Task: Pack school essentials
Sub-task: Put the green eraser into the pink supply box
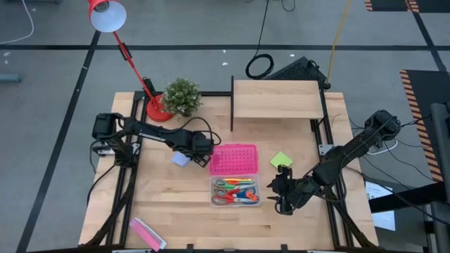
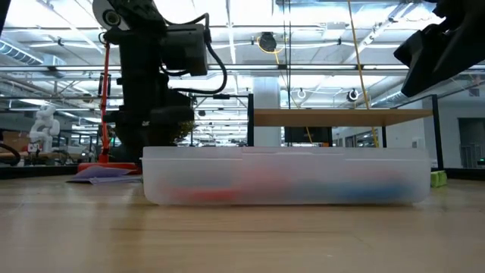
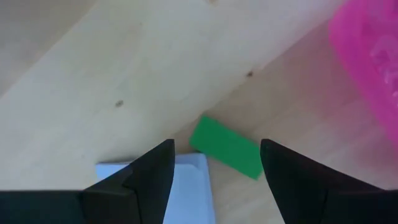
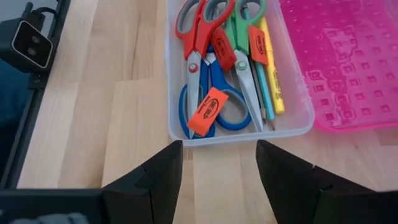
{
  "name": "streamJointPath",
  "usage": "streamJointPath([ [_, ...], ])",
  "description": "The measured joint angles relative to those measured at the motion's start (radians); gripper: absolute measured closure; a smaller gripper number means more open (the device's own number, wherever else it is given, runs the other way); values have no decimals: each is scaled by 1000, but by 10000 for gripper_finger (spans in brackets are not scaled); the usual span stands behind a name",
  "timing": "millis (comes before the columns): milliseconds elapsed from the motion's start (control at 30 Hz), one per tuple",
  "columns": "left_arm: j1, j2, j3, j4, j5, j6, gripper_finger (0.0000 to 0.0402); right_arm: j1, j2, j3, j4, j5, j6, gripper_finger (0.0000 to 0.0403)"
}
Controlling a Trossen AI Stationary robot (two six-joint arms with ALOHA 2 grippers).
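Hovering over pale-blue note pad [image 1: 181, 159], left gripper [image 1: 200, 159] open, empty; right gripper [image 1: 282, 192] likewise.

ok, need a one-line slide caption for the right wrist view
Open right gripper faces the clear box holding scissors, pencils, orange erasers.

Left hand [image 1: 199, 157] over pale-blue pad [image 1: 181, 159], right hand [image 1: 279, 191] beside clear box [image 1: 235, 191]

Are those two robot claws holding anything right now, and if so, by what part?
Nothing is held. The left gripper is open above the pale-blue note pad, and the right gripper is open beside the clear box.
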Motion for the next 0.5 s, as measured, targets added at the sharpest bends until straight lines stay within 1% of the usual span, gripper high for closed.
streamJointPath([
  [133,14,25,0,24,2,-3,161,-10,0,0,-1,0,-21,204],
  [200,23,51,2,52,24,-10,161,-16,0,0,-4,-3,-23,204],
  [300,32,87,5,52,68,-29,161,-24,0,0,-11,-34,-23,204],
  [333,32,91,6,58,79,-20,161,-26,0,0,-11,-51,-24,204],
  [400,33,101,5,68,92,2,161,-26,0,0,-22,-53,-24,204],
  [500,21,91,4,82,86,15,161,-26,0,0,-26,-52,-33,204],
])
